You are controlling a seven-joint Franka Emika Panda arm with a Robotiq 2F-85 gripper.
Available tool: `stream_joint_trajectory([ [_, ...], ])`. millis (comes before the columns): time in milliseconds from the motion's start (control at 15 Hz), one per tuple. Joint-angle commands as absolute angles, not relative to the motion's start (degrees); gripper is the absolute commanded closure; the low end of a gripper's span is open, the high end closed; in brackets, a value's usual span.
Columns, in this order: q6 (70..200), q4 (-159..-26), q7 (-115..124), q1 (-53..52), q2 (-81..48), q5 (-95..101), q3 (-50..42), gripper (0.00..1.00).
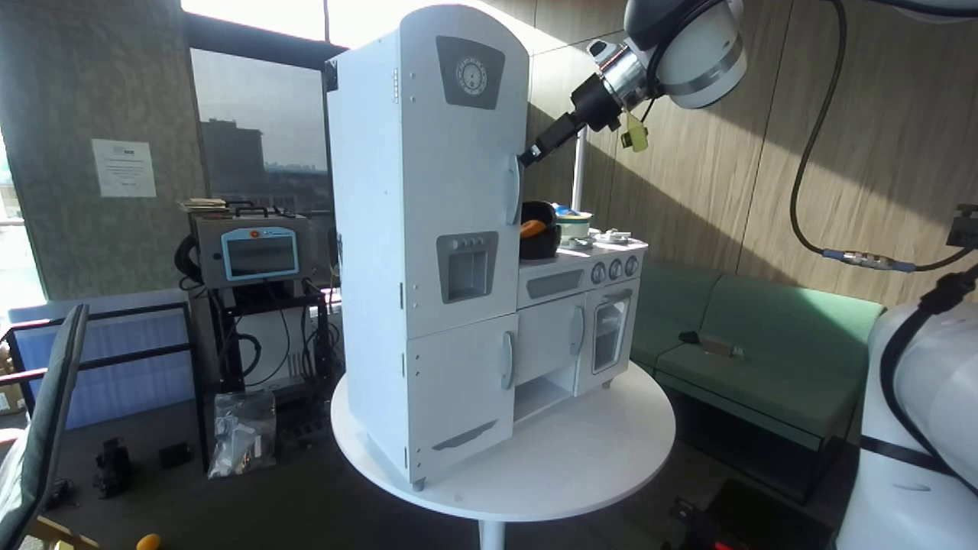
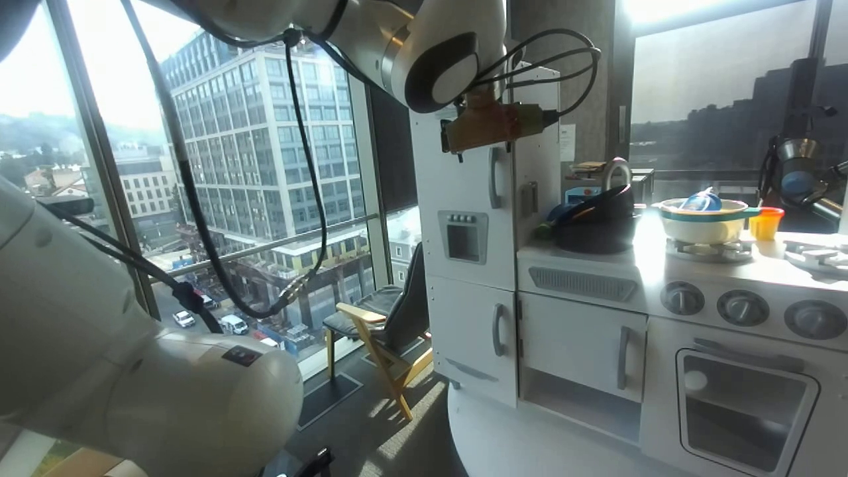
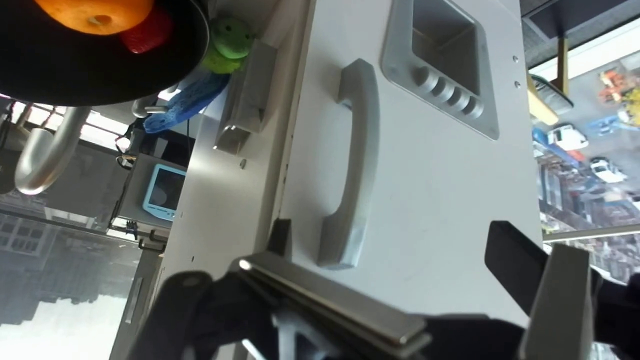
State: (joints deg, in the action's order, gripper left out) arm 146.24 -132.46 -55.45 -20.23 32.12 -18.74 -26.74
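While a pot (image 2: 699, 228) holds a blue item (image 2: 703, 201) in an exterior view, a pan (image 3: 75, 65) in the wrist view contains an orange item (image 3: 102, 14) and a red item (image 3: 146, 32). There the hand (image 3: 395, 247) stands wide, gripping nothing, near the upper handle (image 3: 364, 150) of the fridge (image 3: 440, 200). In an exterior view, the arm (image 1: 699, 65) slants down to it; contact is unclear.

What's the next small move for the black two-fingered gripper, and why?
Probably lower the gripper along the curved grey handle of the white upper fridge door: it's open by the handle's top end, and the wrist view shows the handle's middle outside the jaws.
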Motion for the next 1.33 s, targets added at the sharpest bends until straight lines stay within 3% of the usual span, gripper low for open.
stream_joint_trajectory([
  [0, 145.1, -130.9, -56.7, -19.0, 29.5, -21.9, -25.5, 0.00],
  [667, 142.4, -132.6, -54.6, -14.8, 26.3, -23.3, -19.3, 0.00],
  [1000, 136.6, -134.1, -47.3, -7.5, 30.0, -18.6, -14.1, 0.00],
  [1267, 124.9, -132.6, -33.9, -1.3, 32.6, -9.0, -9.0, 0.00],
])
